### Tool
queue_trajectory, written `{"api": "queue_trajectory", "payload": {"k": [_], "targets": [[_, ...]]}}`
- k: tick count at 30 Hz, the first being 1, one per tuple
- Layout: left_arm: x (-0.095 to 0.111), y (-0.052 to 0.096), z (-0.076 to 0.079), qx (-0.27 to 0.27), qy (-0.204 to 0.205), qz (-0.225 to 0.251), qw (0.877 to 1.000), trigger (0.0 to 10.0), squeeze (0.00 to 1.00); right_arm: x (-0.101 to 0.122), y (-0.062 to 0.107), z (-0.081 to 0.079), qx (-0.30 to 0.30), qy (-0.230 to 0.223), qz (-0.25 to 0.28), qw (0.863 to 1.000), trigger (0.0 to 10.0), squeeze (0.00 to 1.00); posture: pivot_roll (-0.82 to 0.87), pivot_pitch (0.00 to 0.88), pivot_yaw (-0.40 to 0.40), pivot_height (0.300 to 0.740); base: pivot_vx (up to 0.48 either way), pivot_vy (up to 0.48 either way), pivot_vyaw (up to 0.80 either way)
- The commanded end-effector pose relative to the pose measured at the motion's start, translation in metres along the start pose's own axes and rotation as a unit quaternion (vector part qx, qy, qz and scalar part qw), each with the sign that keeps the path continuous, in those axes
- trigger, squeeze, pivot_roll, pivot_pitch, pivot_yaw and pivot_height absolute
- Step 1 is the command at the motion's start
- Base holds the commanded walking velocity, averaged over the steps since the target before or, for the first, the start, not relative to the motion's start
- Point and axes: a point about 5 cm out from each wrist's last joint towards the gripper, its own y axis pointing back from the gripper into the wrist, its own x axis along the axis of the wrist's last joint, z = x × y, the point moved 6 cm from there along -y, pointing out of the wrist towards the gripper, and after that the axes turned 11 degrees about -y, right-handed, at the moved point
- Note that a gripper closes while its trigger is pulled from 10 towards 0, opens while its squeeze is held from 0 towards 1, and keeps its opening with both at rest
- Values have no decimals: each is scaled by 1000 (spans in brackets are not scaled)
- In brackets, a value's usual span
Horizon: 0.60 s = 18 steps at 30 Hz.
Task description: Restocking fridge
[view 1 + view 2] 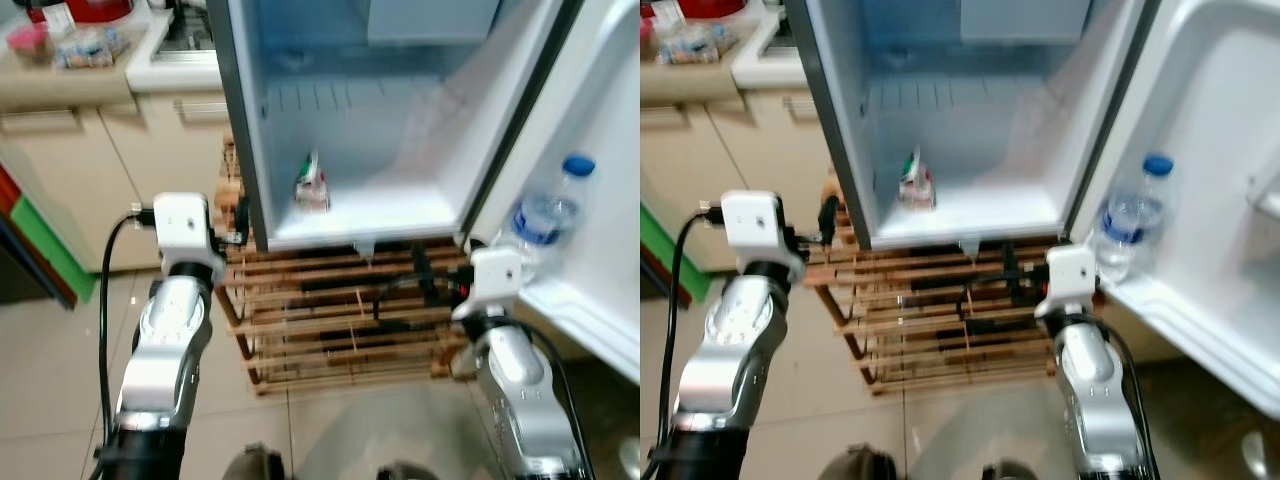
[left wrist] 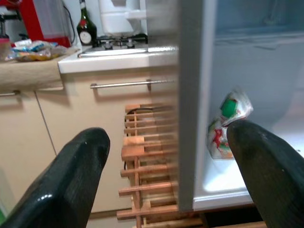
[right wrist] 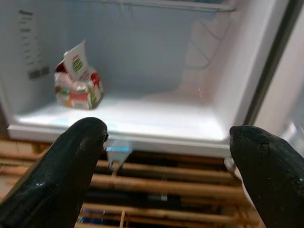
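Both arms raised toward fridge [image 1: 420, 215]; left gripper [image 2: 166, 180], right gripper [image 3: 166, 175] spread, empty.

My head cameras look down into the open fridge [image 1: 360, 120]; both wrist cameras face it closer, sharing its packet [image 3: 76, 78].

fridge floor [image 3: 142, 118] | food packet [image 3: 76, 80] upright, left | door shelf [image 1: 575, 305] | water bottle [image 1: 545, 215]

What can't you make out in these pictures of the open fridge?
- Packet in the fridge: print too blurred to read, every view.
- Water bottle in the door shelf: label blurred, eye views.
- Wooden rack under the fridge: its contents shadowed.
- Countertop items: cut off by the edge.
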Motion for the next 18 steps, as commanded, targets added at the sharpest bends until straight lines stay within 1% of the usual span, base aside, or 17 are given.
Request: {"api": "queue_trajectory", "payload": {"k": [1,7,9,12,14,18], "targets": [[-2,0,0,5,-4,-2,1000,10000,0,1,1,-1,4,1,-1,1000,10000,0,-174,20,21,716,-274,0,0],[-2,-2,1,6,-4,-2,1000,10000,0,-2,2,-2,9,1,-8,1000,10000,0,-180,18,24,716,-276,0,0],[-3,-3,0,8,-1,-2,1000,10000,0,-4,3,-1,8,1,-11,1000,10000,0,-180,18,24,716,0,0,0],[-3,-4,4,-11,4,1,1000,10000,0,-7,6,-2,11,1,-16,1000,10000,0,-188,16,32,716,0,0,0],[-2,-5,5,-14,2,3,1000,10000,0,-7,6,-3,13,2,-18,1000,10000,0,-188,16,32,716,0,0,0],[1,-6,10,-27,2,11,1000,10000,0,-15,11,-6,23,5,-33,999,10000,0,-202,8,48,716,0,-465,0]]}}
